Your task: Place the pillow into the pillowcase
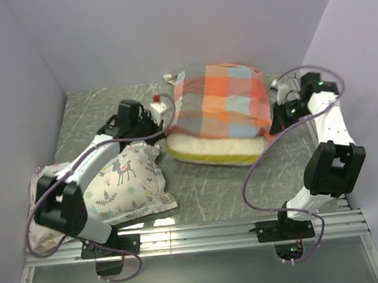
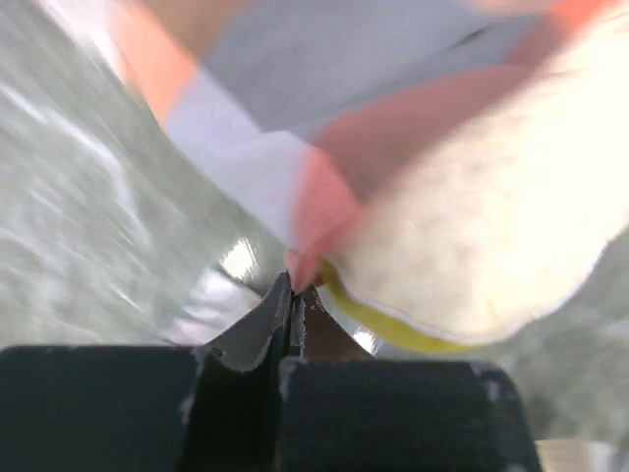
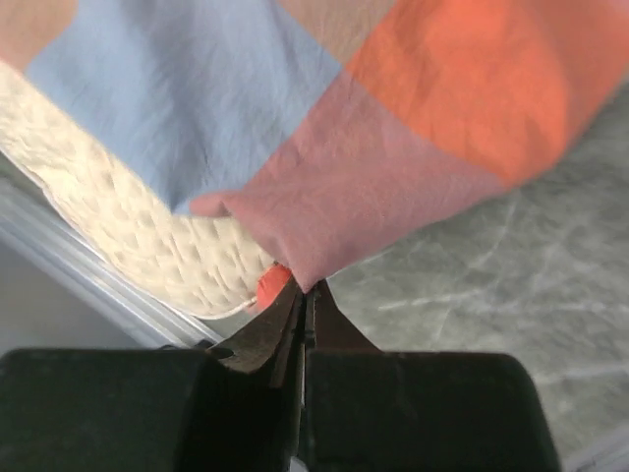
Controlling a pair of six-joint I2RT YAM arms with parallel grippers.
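You have both grippers pinching the pillowcase [image 1: 222,99]. The left gripper [image 2: 293,285] has its jaws pressed together on a red-pink edge (that view is blurred), and the right gripper [image 3: 307,287] is clamped on a pink corner. The pillow [image 1: 213,149] lies just ahead of both jaws, between the 2 grippers, under the pillowcase with its near edge bare.

Two pillows show: one cream pillow [image 1: 216,151], one deer-printed pillow [image 1: 127,180] at eight o'clock; one checked pillowcase [image 1: 222,99]; two arms, left arm [image 1: 91,160] and right arm [image 1: 331,126]; one red-capped white item [image 1: 157,106].
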